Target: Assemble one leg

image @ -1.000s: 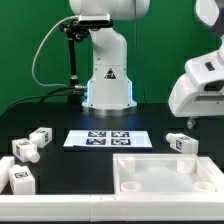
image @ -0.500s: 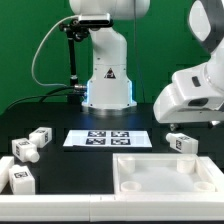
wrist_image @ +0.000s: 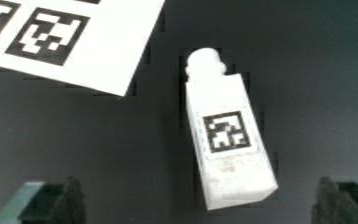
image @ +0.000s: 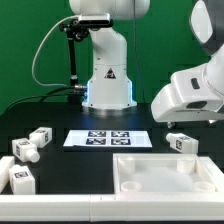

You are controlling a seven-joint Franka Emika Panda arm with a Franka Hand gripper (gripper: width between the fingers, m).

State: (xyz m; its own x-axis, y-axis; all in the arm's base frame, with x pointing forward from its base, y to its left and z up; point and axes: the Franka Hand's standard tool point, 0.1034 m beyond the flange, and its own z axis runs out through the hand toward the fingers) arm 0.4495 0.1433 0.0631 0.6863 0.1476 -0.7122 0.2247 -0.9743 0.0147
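The leg (wrist_image: 224, 125) is lying flat on the table (wrist_image: 87, 150), just beside the marker board (wrist_image: 60, 40), with the peg end of its long axis nearer the board. The gripper (wrist_image: 202, 204) is hovering above it, fingers (wrist_image: 48, 200) spread wide and holding nothing.

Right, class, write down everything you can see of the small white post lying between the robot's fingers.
The small white stubby post looks like plastic: a squared body carrying one visible black-and-white marker tag, with a narrower rounded peg at one end. It lies flat on the dark table, near a corner of the flat white marker board but apart from it. The dark fingers flank its blunt end, wide apart, touching nothing.
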